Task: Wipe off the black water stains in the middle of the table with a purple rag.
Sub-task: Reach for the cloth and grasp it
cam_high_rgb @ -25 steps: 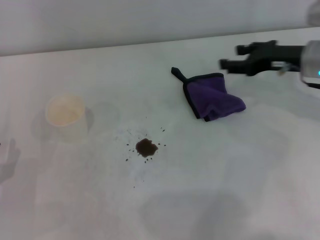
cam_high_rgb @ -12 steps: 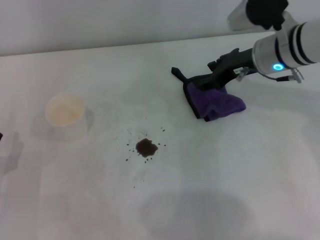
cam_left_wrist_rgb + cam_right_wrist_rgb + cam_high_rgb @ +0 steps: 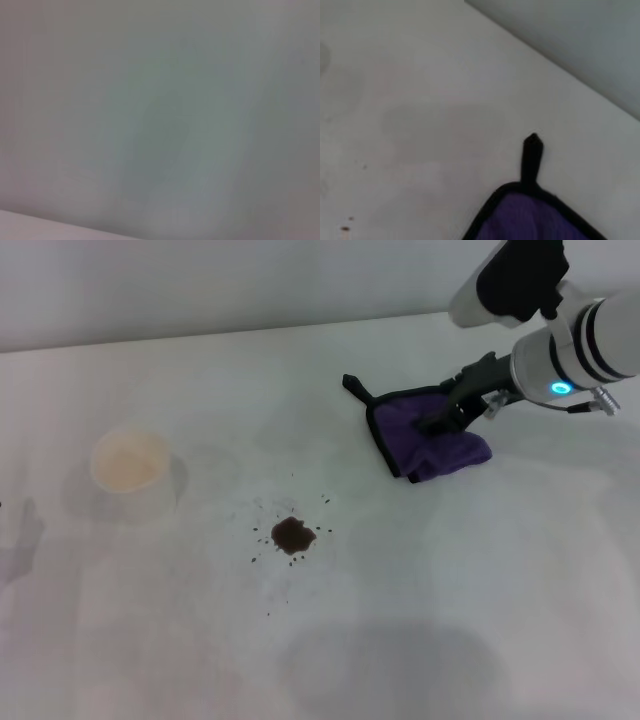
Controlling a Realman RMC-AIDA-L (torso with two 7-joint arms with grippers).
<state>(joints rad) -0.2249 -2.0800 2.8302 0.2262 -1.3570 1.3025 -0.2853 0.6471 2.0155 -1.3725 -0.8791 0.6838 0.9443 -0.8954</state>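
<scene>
The purple rag (image 3: pixel 432 443) lies crumpled on the white table (image 3: pixel 450 590) at the back right, its black corner loop pointing to the far left. In the right wrist view the rag (image 3: pixel 535 220) and its loop (image 3: pixel 532 155) fill the near edge. My right gripper (image 3: pixel 441 418) is down on the rag's top, at its far side. The black water stains (image 3: pixel 292 534), a small dark blot ringed by specks, sit mid-table, well to the left of the rag and nearer me. A few specks (image 3: pixel 344 228) show in the right wrist view. My left gripper is out of view.
A white paper cup (image 3: pixel 130 466) stands at the left of the table, left of the stain. The table's back edge meets a pale wall just behind the rag. The left wrist view shows only a blank grey surface.
My right arm swung in from the right and came down onto the rag. The rag, the stain and the cup have not moved.
</scene>
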